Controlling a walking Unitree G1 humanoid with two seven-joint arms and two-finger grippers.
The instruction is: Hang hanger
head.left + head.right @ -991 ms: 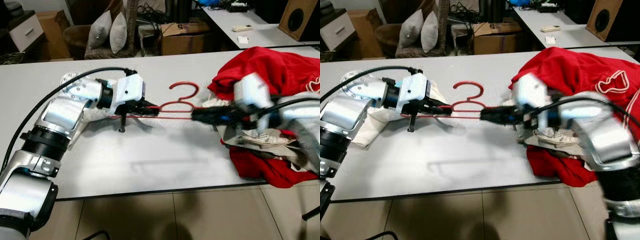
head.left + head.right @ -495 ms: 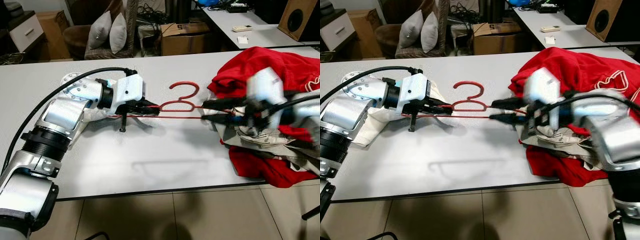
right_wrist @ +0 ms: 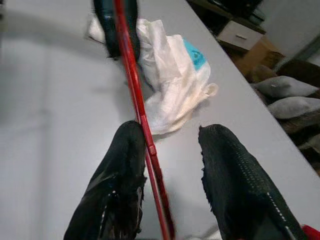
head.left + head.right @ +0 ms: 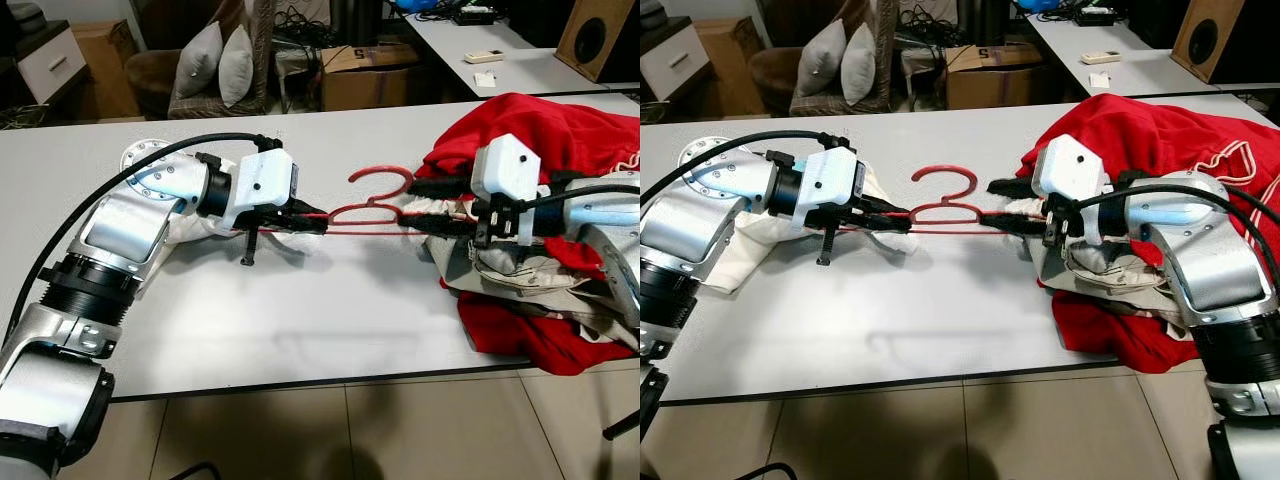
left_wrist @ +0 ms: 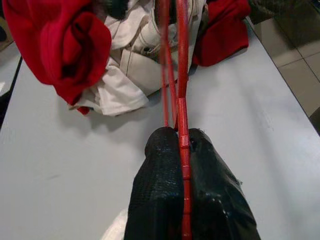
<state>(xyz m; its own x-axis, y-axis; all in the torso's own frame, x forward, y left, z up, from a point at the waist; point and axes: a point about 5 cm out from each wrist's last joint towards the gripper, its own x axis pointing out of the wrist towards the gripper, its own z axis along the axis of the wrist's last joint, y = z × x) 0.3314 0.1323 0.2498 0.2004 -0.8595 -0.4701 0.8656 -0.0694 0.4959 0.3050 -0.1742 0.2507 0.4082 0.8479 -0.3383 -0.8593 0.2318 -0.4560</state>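
Red hanger [image 4: 372,207], thin and wire-like, is being held over the white table [image 4: 300,320] with its long axis running from the robot's left to its right; its hook is pointing up. The left gripper [image 4: 312,222] is pinching the hanger's left end, both black fingers [image 5: 165,200] closing on the red bar that is passing between them. The right gripper [image 4: 1002,205] is reaching to the hanger's right end with its fingers [image 3: 240,185] spreading apart; the bar is running alongside one finger in the right wrist view, and no clamping is showing there. Behind the right gripper, a heap of red clothing [image 4: 560,140] is covering the table's right side, with a beige garment [image 4: 520,280] lying among it. A crumpled white cloth [image 3: 170,80] is resting on the table just beside the left gripper. Two grey cushions [image 4: 220,62] are leaning on a chair beyond the table.
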